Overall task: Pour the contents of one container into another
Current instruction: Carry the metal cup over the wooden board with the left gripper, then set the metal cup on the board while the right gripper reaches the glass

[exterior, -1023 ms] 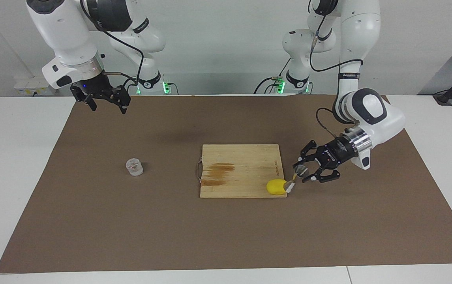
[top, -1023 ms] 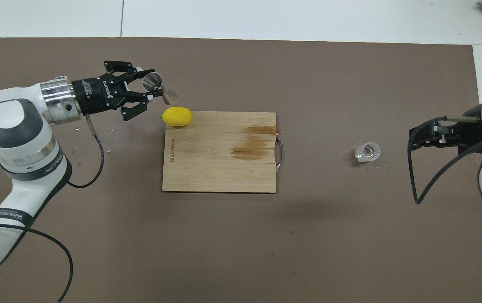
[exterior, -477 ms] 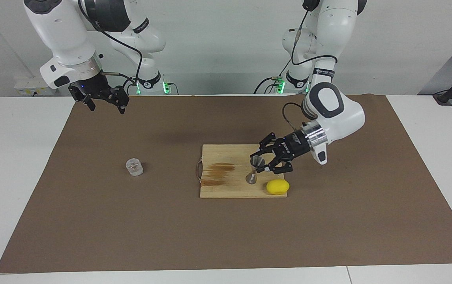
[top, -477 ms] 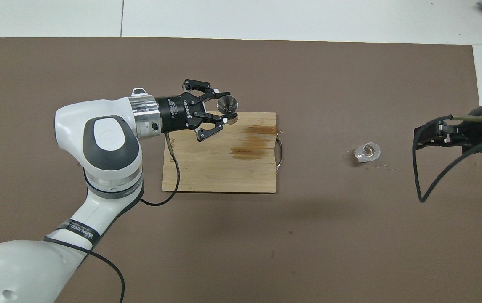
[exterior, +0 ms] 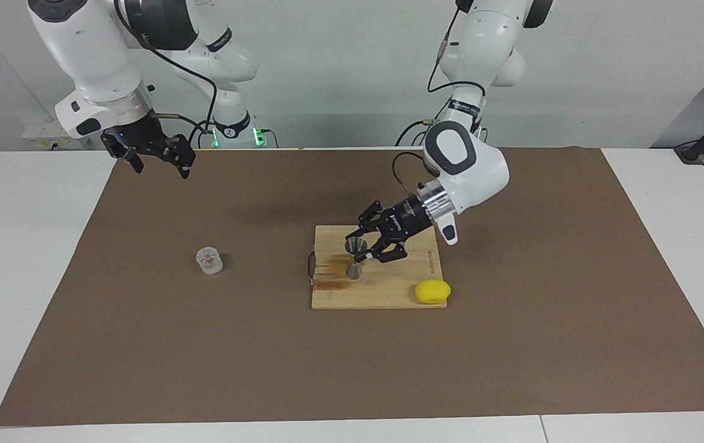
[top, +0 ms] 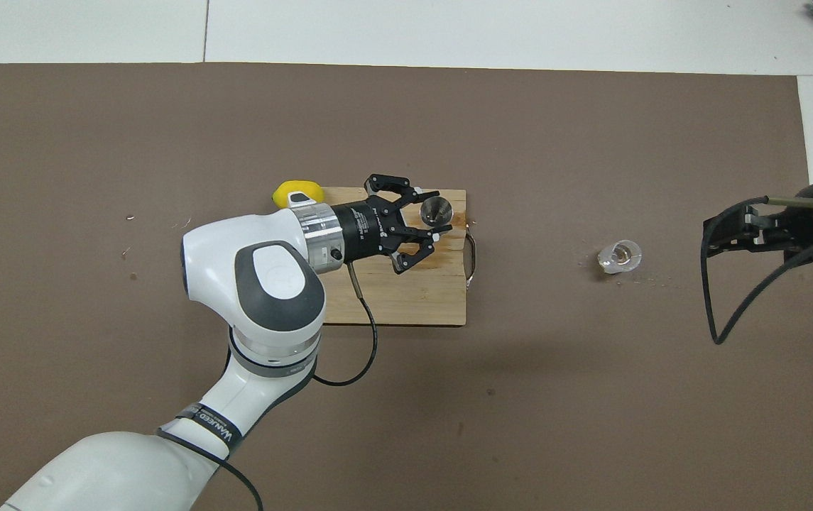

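Wooden board mid-mat, stained toward handle. Lemon on board corner, 4 o'clock from board centre, facing view.

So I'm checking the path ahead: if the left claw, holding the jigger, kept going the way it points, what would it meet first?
Probably the clear cup, standing on the mat toward the right arm's end. The left claw, shut on the jigger over the cutting board, points roughly that way; height is unclear, so it might pass above.
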